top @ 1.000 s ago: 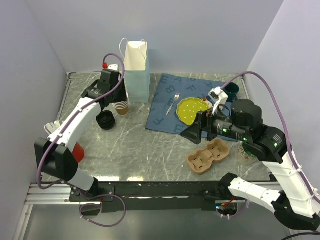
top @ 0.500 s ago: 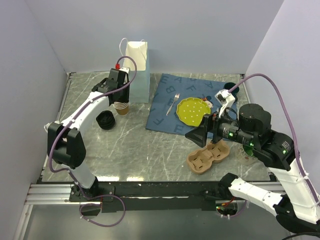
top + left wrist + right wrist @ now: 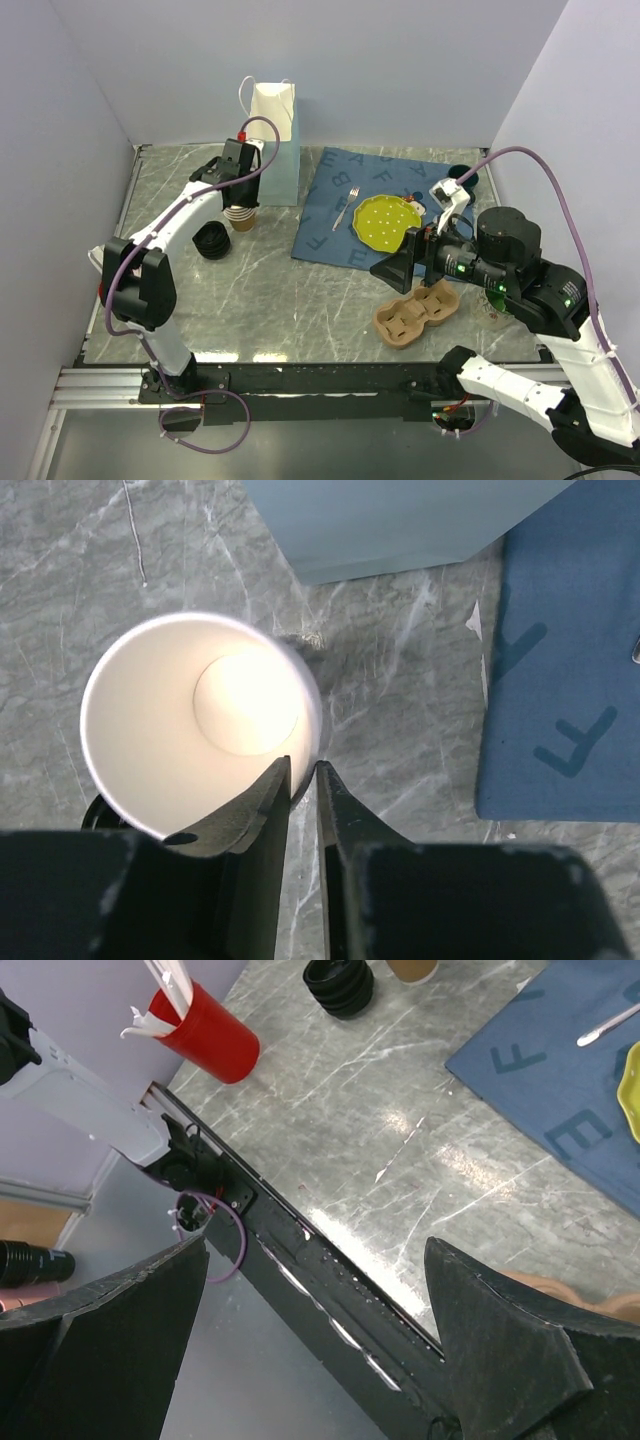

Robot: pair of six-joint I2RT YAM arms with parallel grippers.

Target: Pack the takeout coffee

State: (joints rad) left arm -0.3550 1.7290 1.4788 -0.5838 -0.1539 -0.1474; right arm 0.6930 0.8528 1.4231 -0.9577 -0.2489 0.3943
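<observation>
**Left tool straddles the rim of an open paper cup**

The left tool (image 3: 303,768) slants down at the right side of a brown paper cup (image 3: 200,720). One finger (image 3: 250,810) is inside the pale interior and the other finger (image 3: 345,820) is outside the wall, with the rim running between their tips. The fingers are drawn close together, but I cannot tell whether they actually press the wall.

The cup stands upright on the desk (image 3: 290,300) with no lid on it. It sits just in front of the white paper bag (image 3: 272,130) and near a stack of black lids (image 3: 212,241) on its left. The overhead view suggests it tops a short stack. I cannot tell where a lidded coffee stands in any view.

The right tool (image 3: 315,1245) is released, its fingers spread wide with nothing between them. It hangs above the near edge of the blue mat (image 3: 330,215), just beyond the pulp cup carrier (image 3: 418,312). On the mat lie a yellow plate (image 3: 385,220) and a fork (image 3: 346,207). A dark green mug (image 3: 463,180) stands at the mat's far right corner. A red cup (image 3: 205,1032) holding white items stands at the desk's left edge.
</observation>
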